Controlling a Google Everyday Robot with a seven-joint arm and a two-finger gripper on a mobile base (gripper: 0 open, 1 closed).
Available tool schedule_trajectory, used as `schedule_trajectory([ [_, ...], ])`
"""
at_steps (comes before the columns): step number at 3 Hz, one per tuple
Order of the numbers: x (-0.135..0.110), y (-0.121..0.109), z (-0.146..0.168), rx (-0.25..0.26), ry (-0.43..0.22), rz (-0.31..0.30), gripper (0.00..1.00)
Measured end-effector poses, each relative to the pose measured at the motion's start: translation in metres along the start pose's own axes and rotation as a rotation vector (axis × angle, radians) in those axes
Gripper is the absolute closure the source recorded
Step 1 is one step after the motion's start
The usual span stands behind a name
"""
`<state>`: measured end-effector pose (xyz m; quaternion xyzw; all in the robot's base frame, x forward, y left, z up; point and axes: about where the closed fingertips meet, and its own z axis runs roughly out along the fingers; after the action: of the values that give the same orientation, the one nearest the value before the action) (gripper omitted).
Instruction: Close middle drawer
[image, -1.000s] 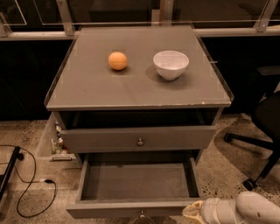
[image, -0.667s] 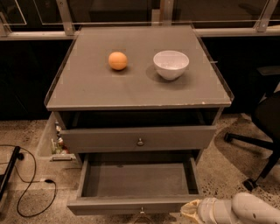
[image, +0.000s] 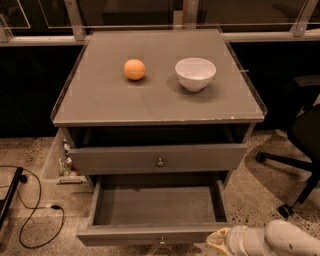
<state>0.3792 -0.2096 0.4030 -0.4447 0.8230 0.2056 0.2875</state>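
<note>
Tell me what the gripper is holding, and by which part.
Nothing that shows. The gripper sits by the front of the open middle drawer, at its right end, away from the knob; contact cannot be told.

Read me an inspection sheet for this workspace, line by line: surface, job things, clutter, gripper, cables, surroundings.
Surface: cabinet top, grey, carrying two things.
Job's things: middle drawer pulled far out; its tray looks empty, and its knob sits at the picture's bottom edge.
Clutter: orange and white bowl on the cabinet top, apart from each other. Upper drawer is slightly out.
Grippers: gripper low at the right, by the right end of the middle drawer's front; contact cannot be told.
Cables: black cable looping on the floor at the left.
Surroundings: chair at the right; small items beside the cabinet's left side.
</note>
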Motion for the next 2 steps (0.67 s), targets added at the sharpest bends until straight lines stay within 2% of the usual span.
schedule_trajectory([
  [1, 0.0, -0.0001, 0.0, 0.0, 0.0, 0.0, 0.11],
  [2, -0.0031, -0.0098, 0.0047, 0.006, -0.016, -0.001, 0.15],
])
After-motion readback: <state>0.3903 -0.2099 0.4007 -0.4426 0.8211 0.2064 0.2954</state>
